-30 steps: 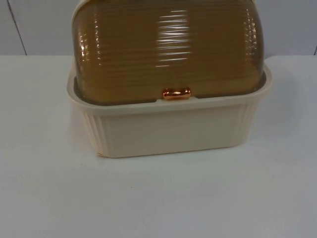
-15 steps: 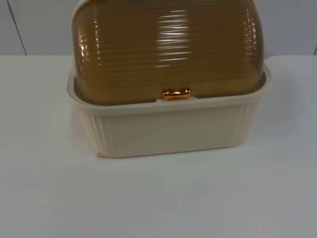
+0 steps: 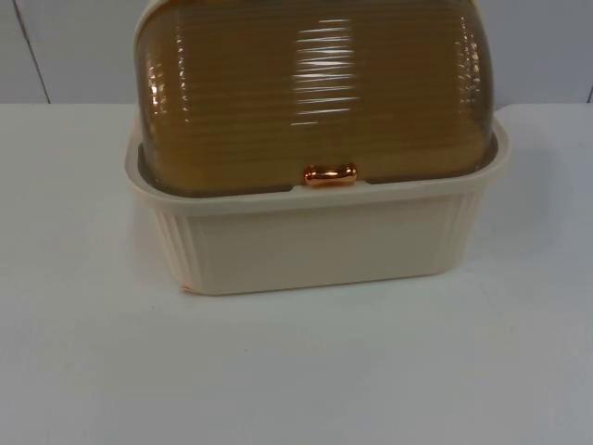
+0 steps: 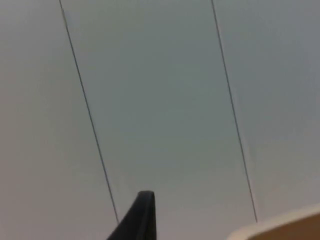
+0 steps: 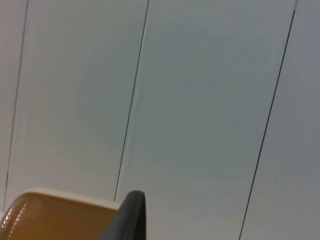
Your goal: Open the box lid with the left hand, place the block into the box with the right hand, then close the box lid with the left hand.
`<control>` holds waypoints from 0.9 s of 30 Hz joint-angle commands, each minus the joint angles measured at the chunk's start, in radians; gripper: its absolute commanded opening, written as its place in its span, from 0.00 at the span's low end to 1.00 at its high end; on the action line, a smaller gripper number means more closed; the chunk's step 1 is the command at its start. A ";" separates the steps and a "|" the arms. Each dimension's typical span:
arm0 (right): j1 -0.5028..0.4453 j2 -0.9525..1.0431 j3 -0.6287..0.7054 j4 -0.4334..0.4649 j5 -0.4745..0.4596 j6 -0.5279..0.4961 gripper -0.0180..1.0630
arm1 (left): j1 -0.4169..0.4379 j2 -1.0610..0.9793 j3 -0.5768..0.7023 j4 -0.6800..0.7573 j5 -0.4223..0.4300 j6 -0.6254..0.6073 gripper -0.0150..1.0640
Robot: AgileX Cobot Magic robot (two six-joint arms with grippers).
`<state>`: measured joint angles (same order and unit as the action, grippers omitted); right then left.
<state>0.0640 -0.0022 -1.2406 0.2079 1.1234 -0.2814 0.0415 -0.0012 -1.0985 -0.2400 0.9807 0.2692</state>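
A cream ribbed box (image 3: pixel 315 246) stands in the middle of the white table in the top view. Its amber, ribbed, see-through lid (image 3: pixel 310 93) is down over the box, with a small copper handle (image 3: pixel 330 174) resting at the front rim. My left gripper (image 4: pixel 140 217) is raised and faces the grey wall, with a cream edge of the box (image 4: pixel 285 226) close beside it. My right gripper (image 5: pixel 127 217) is raised the same way, next to the amber lid (image 5: pixel 55 217) with its cream border. Both arms wait.
The white table top (image 3: pixel 296 371) runs wide in front of the box and along both its sides. The grey partition wall (image 3: pixel 74 46), with thin vertical seams, stands right behind the box.
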 commanded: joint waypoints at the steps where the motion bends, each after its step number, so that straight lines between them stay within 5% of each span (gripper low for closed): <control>1: 0.001 0.002 0.026 -0.013 -0.011 0.004 0.99 | -0.006 0.001 0.022 0.019 0.036 -0.013 0.99; 13: 0.001 0.002 0.335 -0.208 -0.013 0.261 0.99 | -0.006 0.001 0.311 0.021 0.062 -0.069 0.99; 27: 0.001 0.002 0.706 -0.257 -0.051 0.293 0.99 | -0.006 0.001 0.509 0.068 0.063 -0.069 0.99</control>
<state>0.0640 0.0031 -0.5473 -0.0440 1.0938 0.0057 0.0415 0.0024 -0.6027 -0.1857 1.0402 0.2060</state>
